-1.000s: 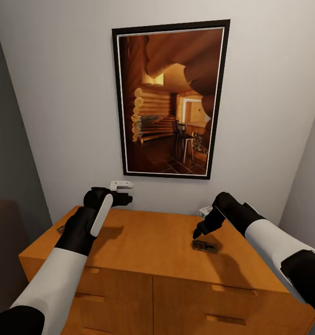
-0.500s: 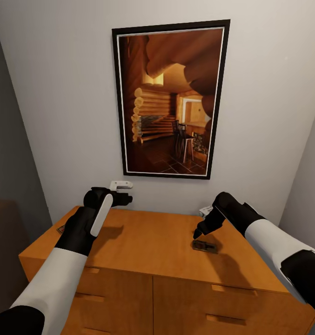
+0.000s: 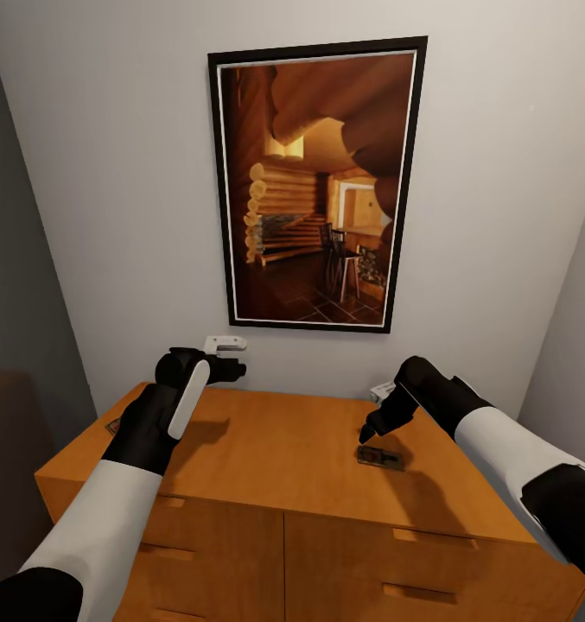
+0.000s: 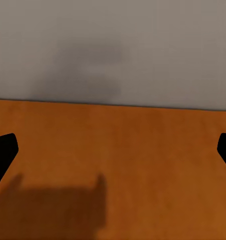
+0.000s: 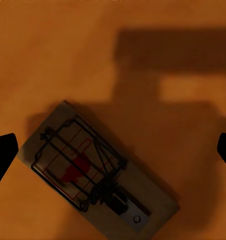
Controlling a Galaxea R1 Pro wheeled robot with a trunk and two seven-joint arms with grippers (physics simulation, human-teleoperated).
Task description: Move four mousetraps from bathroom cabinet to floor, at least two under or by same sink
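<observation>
Looking at your right claw [image 3: 362, 436], it's hovering spread wide just above a mousetrap [image 5: 96, 172]: small brown board, dark wire frame, red patch, lying flat on the cabinet [image 3: 283, 449] top's right side. Left claw [image 4: 113, 150]'s spread wide too, empty.

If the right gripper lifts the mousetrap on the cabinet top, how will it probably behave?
The mousetrap is a flat wooden board, so probably stiff and light. Lying flat on the cabinet, it offers only thin edges, so it may slide. Its wire parts might snag the right gripper.
</observation>
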